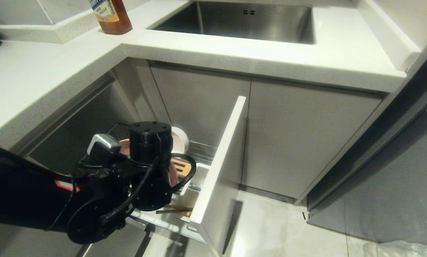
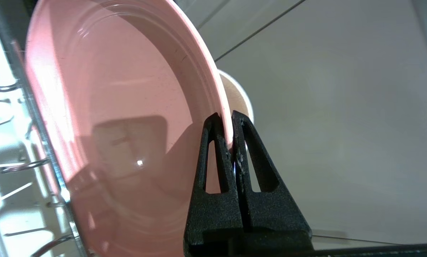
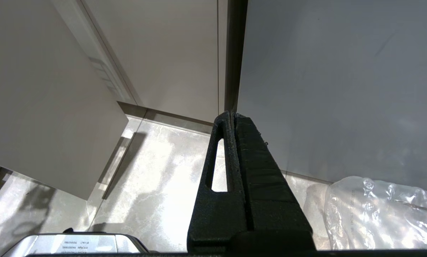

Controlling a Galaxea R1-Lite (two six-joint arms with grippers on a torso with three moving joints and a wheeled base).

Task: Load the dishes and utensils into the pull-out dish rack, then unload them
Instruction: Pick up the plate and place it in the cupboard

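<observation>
Rack (image 1: 213, 157), pulled out from under the desk (image 1: 38, 78), its pale front panel standing edge-on toward the head camera. Contents seen from the head view: plate (image 1: 173, 174), pink, on edge among the wire prongs and mostly hidden behind the left arm; bowl (image 1: 180, 140), cream-white, on edge just behind the plate toward the cabinet; wooden strip (image 1: 183, 167), slotted, beside the plate; caddy (image 1: 194, 189), white, at the front end of the rack next to the panel; chopsticks (image 1: 173, 211), pale wood, lying near the front end of the drip tray, below the caddy. Fork: cannot be made out. Left claw (image 2: 227, 119): fingers pressed together on the rim of the plate (image 2: 120, 117), one finger on each face, with the bowl (image 2: 239, 93) showing just past the rim and the wire prongs (image 2: 24, 166) beside the plate; in the head view the claw itself is hidden behind the wrist. Right claw (image 3: 233, 116): fingers together, nothing between them, held about level, out of the head view, facing the cabinet doors (image 3: 170, 53) and the floor, with a clear plastic bag (image 3: 381, 210) nearby. Desk items: brown bottle (image 1: 110, 15) at the back corner, steel sink (image 1: 242, 19) set in the top.
</observation>
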